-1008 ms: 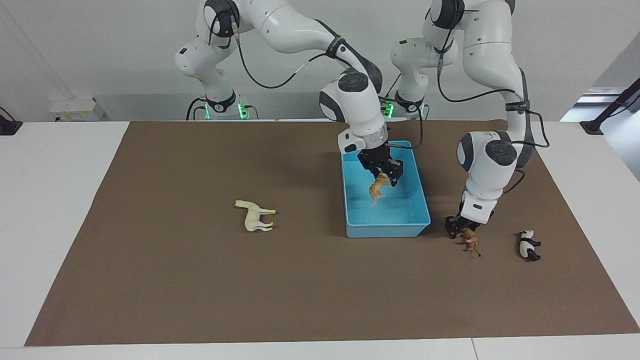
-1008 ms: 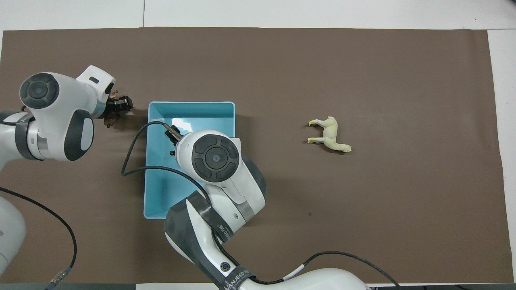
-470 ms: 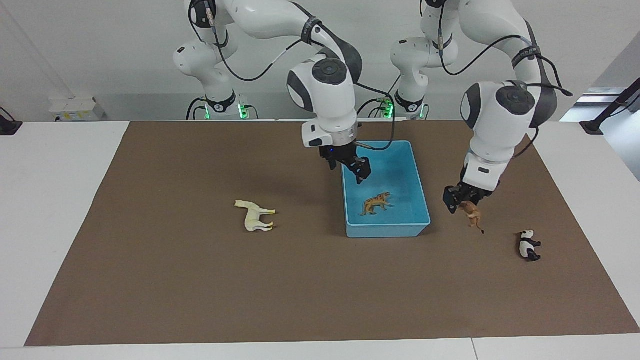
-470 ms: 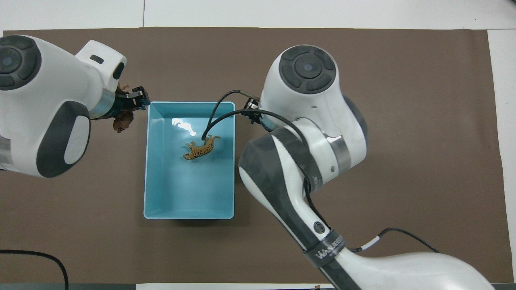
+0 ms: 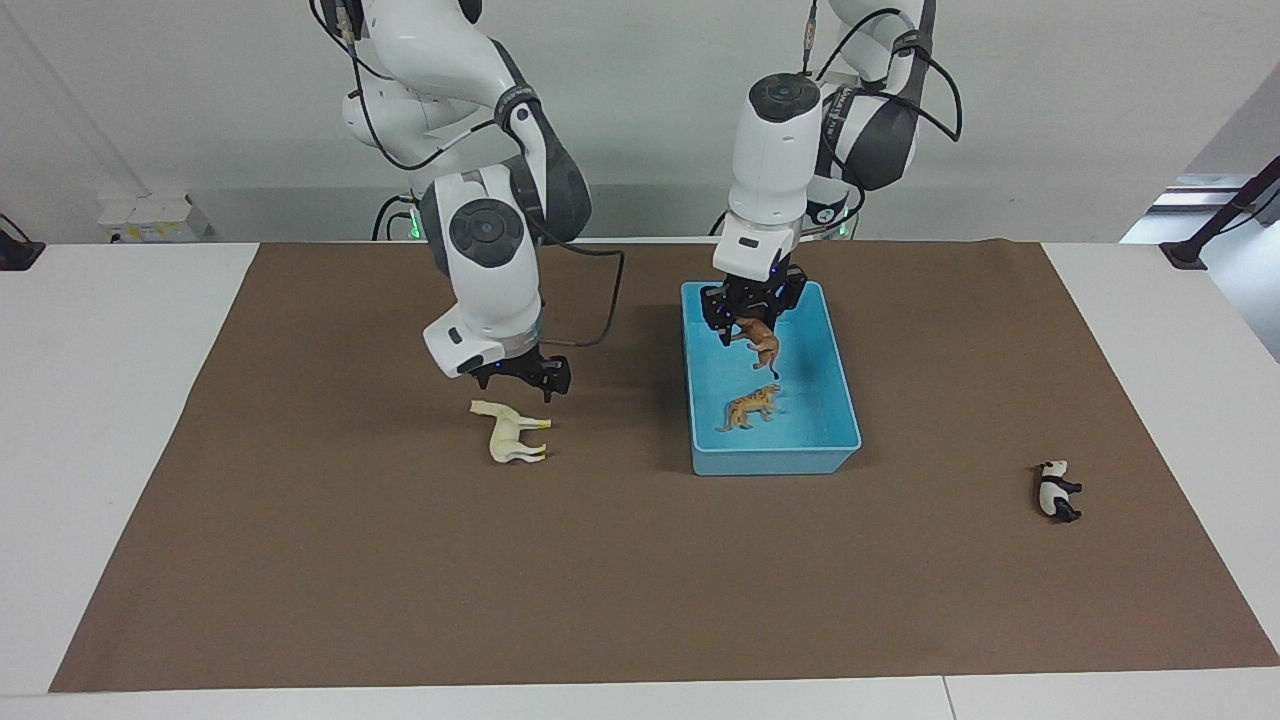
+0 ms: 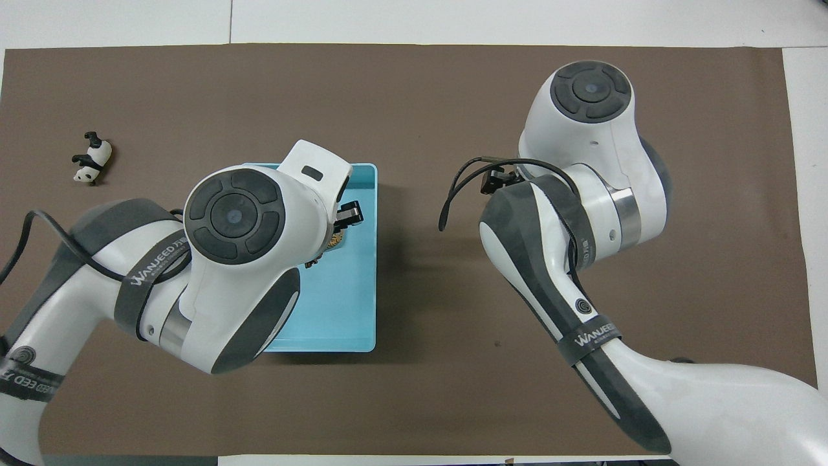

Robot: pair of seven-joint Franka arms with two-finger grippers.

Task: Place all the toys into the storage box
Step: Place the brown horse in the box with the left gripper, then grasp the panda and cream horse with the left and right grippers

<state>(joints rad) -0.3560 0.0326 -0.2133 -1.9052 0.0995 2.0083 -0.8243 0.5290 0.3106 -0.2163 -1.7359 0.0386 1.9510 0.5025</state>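
**Lion over the box, horse next**

Left gripper (image 5: 752,322) over storage box (image 5: 846,400), lion (image 5: 762,343) dangling at fingertips; grip firm or loosening, cannot tell. Tiger (image 5: 752,407) already inside. Right gripper (image 5: 520,376) open just above horse (image 5: 512,432). Next: drop lion clear of rim, then descend on horse. Panda (image 5: 1054,489) well apart toward left arm's end, open desk (image 5: 300,560) around.

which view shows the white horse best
The facing view: the horse lies in full sight on the brown mat, just under the right tool. In the overhead view the right arm covers it entirely, so nothing of it shows there.
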